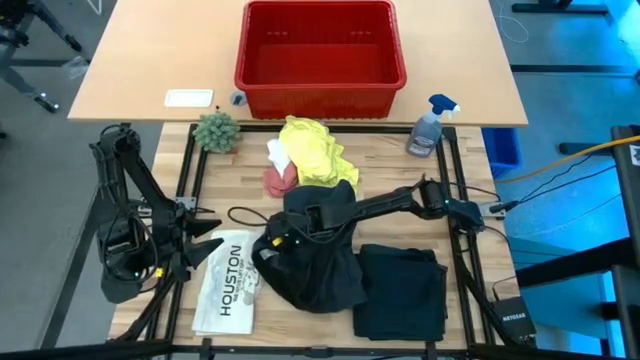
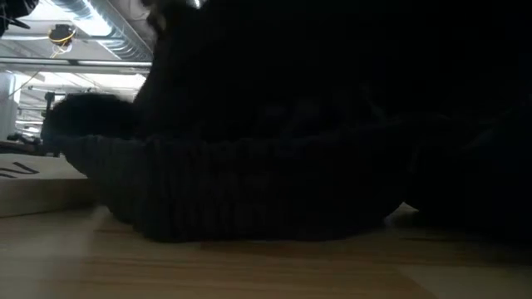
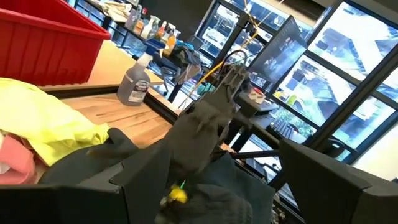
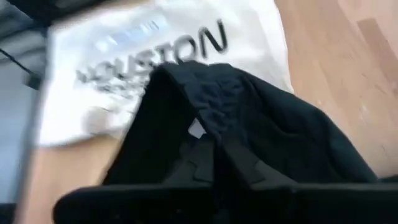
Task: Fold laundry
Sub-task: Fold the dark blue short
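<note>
Trousers (image 1: 310,265): soft, limp, bulky; I would grip the waistband edge. Right tool (image 1: 272,243) pinches them; left tool (image 1: 205,240) waits, spread.

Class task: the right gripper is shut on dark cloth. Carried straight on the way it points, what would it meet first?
Most likely the white HOUSTON item. The right gripper, shut on the dark trousers, points toward it, with only trouser cloth between; depth is uncertain.
</note>
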`<state>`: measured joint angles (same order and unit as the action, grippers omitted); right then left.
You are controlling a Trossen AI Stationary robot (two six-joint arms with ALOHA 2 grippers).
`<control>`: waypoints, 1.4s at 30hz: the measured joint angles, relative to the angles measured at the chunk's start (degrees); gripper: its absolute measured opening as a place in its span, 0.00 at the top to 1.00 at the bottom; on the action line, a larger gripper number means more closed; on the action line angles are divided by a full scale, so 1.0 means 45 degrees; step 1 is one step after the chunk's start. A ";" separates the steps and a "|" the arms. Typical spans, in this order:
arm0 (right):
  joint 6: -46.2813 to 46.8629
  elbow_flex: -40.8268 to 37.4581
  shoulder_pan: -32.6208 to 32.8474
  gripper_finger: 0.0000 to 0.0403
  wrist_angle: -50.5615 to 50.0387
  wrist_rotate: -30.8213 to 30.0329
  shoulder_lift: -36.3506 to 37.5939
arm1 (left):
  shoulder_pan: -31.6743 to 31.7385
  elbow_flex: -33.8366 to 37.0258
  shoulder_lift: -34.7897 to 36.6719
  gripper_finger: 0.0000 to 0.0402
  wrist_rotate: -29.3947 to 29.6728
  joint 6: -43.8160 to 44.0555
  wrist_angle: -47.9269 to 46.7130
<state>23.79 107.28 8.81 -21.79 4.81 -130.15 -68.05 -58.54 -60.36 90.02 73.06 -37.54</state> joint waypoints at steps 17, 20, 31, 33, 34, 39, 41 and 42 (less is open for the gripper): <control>0.1847 0.0015 0.2926 1.00 -0.7645 -0.3432 0.3894 | 0.1445 -0.0005 -0.0005 0.28 -0.2517 0.1232 -0.1340; 0.2447 0.0015 0.3281 1.00 -0.8084 -0.3604 0.4330 | 0.2141 0.0000 -0.0005 0.28 -0.3629 0.1063 -0.1758; 0.5422 -0.0573 0.4441 1.00 -1.0237 -0.2751 0.4625 | 0.4759 0.0000 -0.0087 0.28 -0.8815 -0.1835 -0.1740; 0.5981 -0.0856 0.4626 1.00 -1.0544 -0.2503 0.4611 | 0.5262 0.0000 -0.0160 0.28 -0.9827 -0.2910 -0.1204; 0.6188 -0.1028 0.4713 1.00 -1.0553 -0.2374 0.4611 | 0.5531 0.0000 -0.0225 0.28 -1.0392 -0.3511 -0.0804; 0.7006 -0.1747 0.5331 1.00 -1.0514 -0.1668 0.4601 | 0.7059 0.0000 -0.0820 0.28 -1.3440 -0.6617 0.1801; 0.7233 -0.1846 0.5539 1.00 -1.0519 -0.1668 0.4601 | 0.7741 0.0000 -0.1242 0.28 -1.4849 -0.7735 0.3037; 0.7295 -0.1878 0.5596 1.00 -1.0500 -0.1677 0.4601 | 0.8106 0.0000 -0.1520 0.28 -1.5577 -0.8185 0.3642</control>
<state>56.61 98.83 33.99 -69.04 -2.74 -109.45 -31.58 -58.54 -67.20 19.92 36.22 -21.15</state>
